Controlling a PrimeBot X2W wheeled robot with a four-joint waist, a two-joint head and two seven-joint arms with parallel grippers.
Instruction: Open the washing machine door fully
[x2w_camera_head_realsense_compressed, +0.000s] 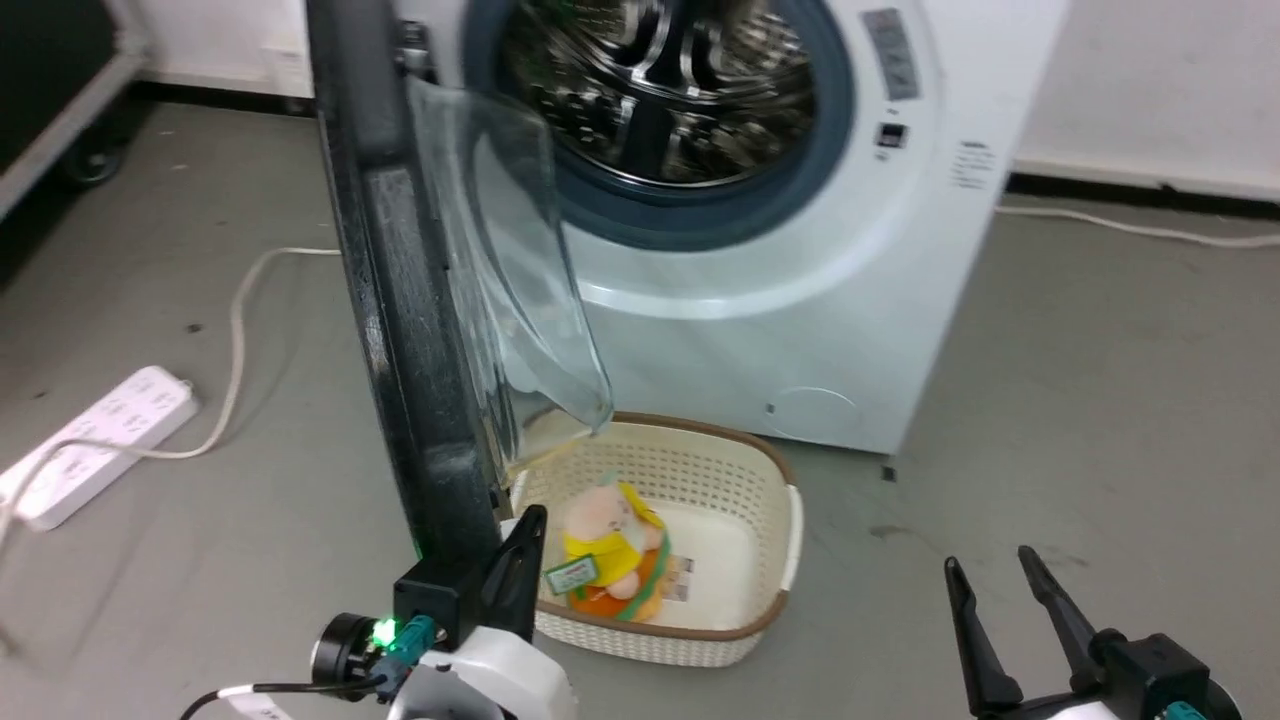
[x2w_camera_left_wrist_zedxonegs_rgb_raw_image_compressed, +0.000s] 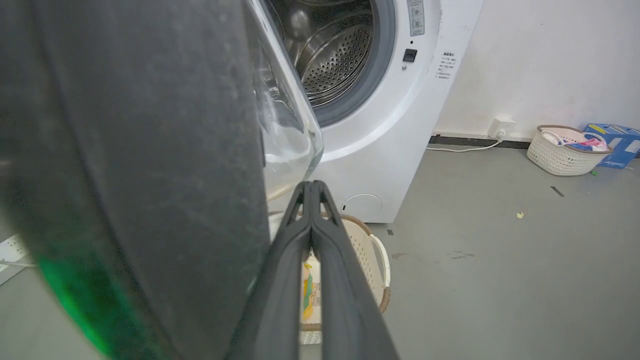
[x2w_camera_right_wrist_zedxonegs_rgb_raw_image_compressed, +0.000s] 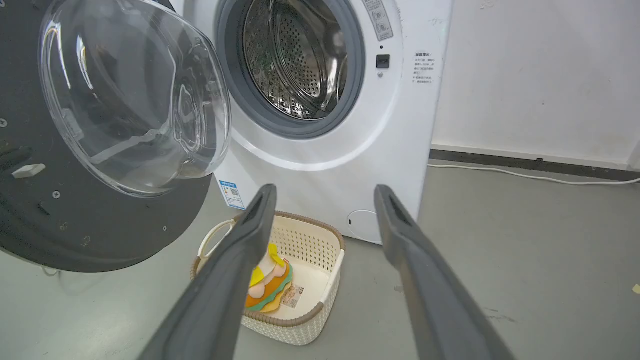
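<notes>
Two grippers show in my feeds, and the left one is placed to do the work. Farthest left, a white power strip (x2w_camera_head_realsense_compressed: 95, 440) lies on the floor (x2w_camera_head_realsense_compressed: 1050, 380), well apart from everything else. Next comes the washing machine door (x2w_camera_head_realsense_compressed: 400, 300), swung out until the head camera sees it nearly edge-on, its glass bowl (x2w_camera_head_realsense_compressed: 520, 270) bulging rightward toward the drum (x2w_camera_head_realsense_compressed: 660, 90). My left gripper (x2w_camera_left_wrist_zedxonegs_rgb_raw_image_compressed: 311, 187) sits low by the door's bottom rim, on the bowl side, fingers pressed together with nothing between them. Whether it touches the door I cannot tell. Right of it a pale basket (x2w_camera_head_realsense_compressed: 790, 520) holding a soft toy (x2w_camera_head_realsense_compressed: 610, 545) stands before the washing machine (x2w_camera_head_realsense_compressed: 800, 330), just under the bowl. Far right, my right gripper (x2w_camera_head_realsense_compressed: 988, 558) hangs low, fingers spread wide and empty.

I judge the door about halfway through its swing, so the opening push is in hand but not finished. Next I would lay the closed left fingers against the door's inner face and sweep leftward along the hinge's arc, staying off the glass and clear of the basket
</notes>
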